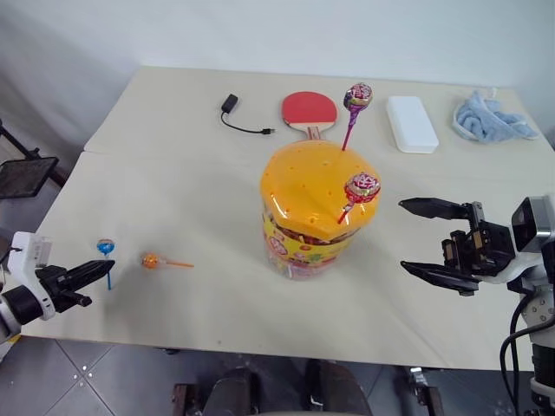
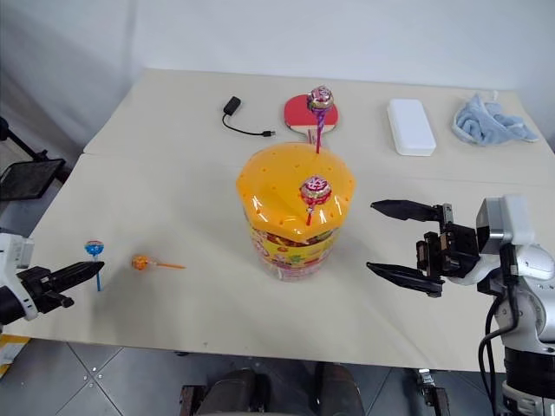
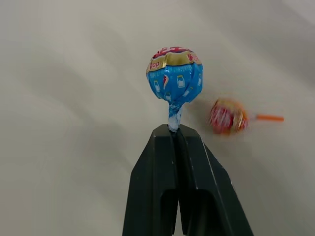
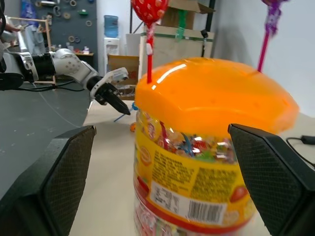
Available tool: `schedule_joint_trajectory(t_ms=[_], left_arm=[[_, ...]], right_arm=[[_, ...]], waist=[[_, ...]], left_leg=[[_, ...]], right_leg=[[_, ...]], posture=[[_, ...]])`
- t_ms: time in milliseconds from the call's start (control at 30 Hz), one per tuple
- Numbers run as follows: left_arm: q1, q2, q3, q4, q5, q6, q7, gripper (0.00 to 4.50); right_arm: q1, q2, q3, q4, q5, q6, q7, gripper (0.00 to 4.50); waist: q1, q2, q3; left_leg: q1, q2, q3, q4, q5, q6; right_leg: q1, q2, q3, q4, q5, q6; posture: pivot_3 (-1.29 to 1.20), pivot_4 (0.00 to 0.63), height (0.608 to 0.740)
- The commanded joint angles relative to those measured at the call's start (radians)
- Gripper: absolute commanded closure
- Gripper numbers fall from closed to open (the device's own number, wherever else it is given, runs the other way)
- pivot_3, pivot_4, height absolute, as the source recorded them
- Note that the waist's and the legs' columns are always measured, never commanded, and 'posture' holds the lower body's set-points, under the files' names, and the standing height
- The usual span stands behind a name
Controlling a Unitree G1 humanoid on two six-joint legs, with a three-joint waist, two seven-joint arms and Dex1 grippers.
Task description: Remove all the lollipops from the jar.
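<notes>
The jar, a clear cylinder with a domed orange lid, stands mid-table. Two lollipops stick up from its lid: a purple one at the back and a red one at the front right. An orange lollipop lies on the table to the jar's left. Near the table's left front edge my left gripper is shut on the stick of a blue lollipop, which leans well over. My right gripper is open, level, right of the jar and pointing at it, with nothing between its fingers.
At the back of the table lie a red table-tennis paddle, a black adapter with cable, a white box and a blue cloth. The table's front edge runs just below both grippers.
</notes>
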Motion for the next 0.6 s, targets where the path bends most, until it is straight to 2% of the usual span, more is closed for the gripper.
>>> schedule_joint_trajectory(t_ms=[33, 67, 100, 267, 400, 467, 500, 600], left_arm=[[-0.012, 0.021, -0.017, 0.01, 0.018, 0.021, 0.015, 4.49], [-0.011, 0.031, -0.023, 0.005, 0.014, 0.046, 0.017, 4.49], [-0.011, 0.035, -0.024, -0.002, 0.008, 0.068, 0.022, 4.0], [0.006, 0.058, -0.016, -0.035, -0.016, 0.132, -0.006, 2.61], [-0.016, 0.056, 0.02, 0.03, 0.014, 0.057, -0.009, 1.35], [-0.006, 0.069, 0.025, 0.076, 0.026, -0.038, -0.096, 0.76], [0.005, 0.071, 0.059, 0.101, 0.007, -0.118, -0.199, 0.56], [0.01, 0.076, 0.139, 0.162, -0.016, -0.301, -0.378, 0.56]], right_arm=[[0.004, 0.001, -0.01, -0.026, 0.0, -0.007, -0.001, 0.0], [0.01, 0.002, -0.013, -0.032, 0.003, -0.001, -0.008, 0.0], [0.016, 0.002, -0.015, -0.037, 0.004, 0.003, -0.015, 0.0], [0.032, -0.007, -0.029, -0.052, 0.007, 0.014, -0.043, 0.0], [0.036, -0.049, -0.055, -0.04, -0.038, 0.067, -0.166, 0.0], [0.043, -0.055, -0.09, -0.044, -0.003, 0.085, -0.179, 0.0], [0.062, -0.072, -0.11, -0.056, 0.01, 0.098, -0.164, 0.0], [0.11, -0.11, -0.137, -0.109, 0.036, 0.134, -0.134, 0.0]], waist=[[-0.009, 0.0, 0.0], [-0.011, 0.0, 0.0], [-0.012, 0.0, 0.0], [-0.011, 0.0, 0.0], [-0.011, 0.001, 0.001], [-0.01, 0.001, 0.001], [-0.01, 0.001, 0.001], [-0.01, 0.001, 0.001]], left_leg=[[0.0, 0.0, 0.0, 0.0, 0.0, 0.0], [0.0, 0.0, 0.001, 0.0, 0.0, 0.0], [0.0, 0.0, 0.001, 0.0, 0.0, 0.001], [0.0, 0.0, 0.002, 0.0, 0.001, 0.001], [0.001, 0.0, 0.002, 0.001, 0.0, 0.001], [0.0, 0.0, 0.002, 0.0, 0.0, 0.001], [0.0, 0.0, 0.002, 0.0, 0.0, 0.0], [-0.001, 0.001, 0.002, 0.0, 0.0, 0.0]], right_leg=[[0.0, 0.0, 0.0, 0.0, 0.0, 0.0], [0.0, 0.0, 0.0, 0.0, 0.0, 0.0], [0.0, 0.0, 0.0, 0.0, 0.0, 0.0], [0.0, 0.0, 0.0, 0.0, 0.0, 0.0], [0.0, -0.001, 0.001, 0.0, 0.0, 0.0], [0.0, -0.001, 0.001, 0.0, 0.0, 0.0], [0.0, -0.001, 0.0, 0.0, 0.0, 0.0], [-0.001, -0.001, 0.0, -0.001, 0.0, 0.0]], posture=[[0.0, 0.15, 0.74], [0.0, 0.15, 0.74], [0.0, 0.15, 0.74], [0.0, 0.15, 0.74], [0.0, 0.15, 0.74], [0.0, 0.15, 0.74], [0.0, 0.15, 0.74], [0.0, 0.15, 0.74]])
